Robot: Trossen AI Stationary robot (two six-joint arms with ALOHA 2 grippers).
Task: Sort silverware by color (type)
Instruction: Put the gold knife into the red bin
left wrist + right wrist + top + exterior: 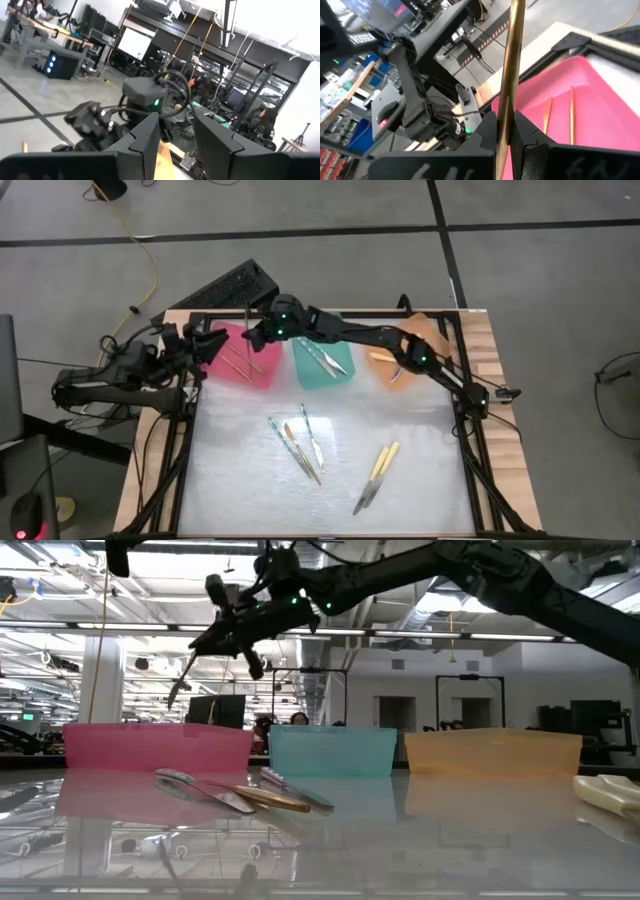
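Observation:
My right gripper (258,338) reaches over the far left of the table and hangs above the pink tray (262,372), shut on a slim utensil with a golden-tan shaft (512,55). Two thin utensils (571,107) lie in the pink tray. More silverware lies in the teal tray (325,358) and in the orange tray (397,370). Several pieces lie on the table in a cluster (300,445), and a yellow-handled pair (378,470) lies to its right. My left gripper (208,345) waits open at the table's left edge, holding nothing. My right gripper pinches the utensil's shaft (504,117) between its two fingers, which lie across it. Most of the utensil's length sticks out to one side of the fingers. It is lifted clear and, in the low view, slants down and to the left (182,680) above the pink tray.
The three trays stand side by side along the far edge: pink, teal (332,752) and orange (492,755). A black box lies beyond the table's far left corner. The near half of the table (250,500) holds only the loose silverware.

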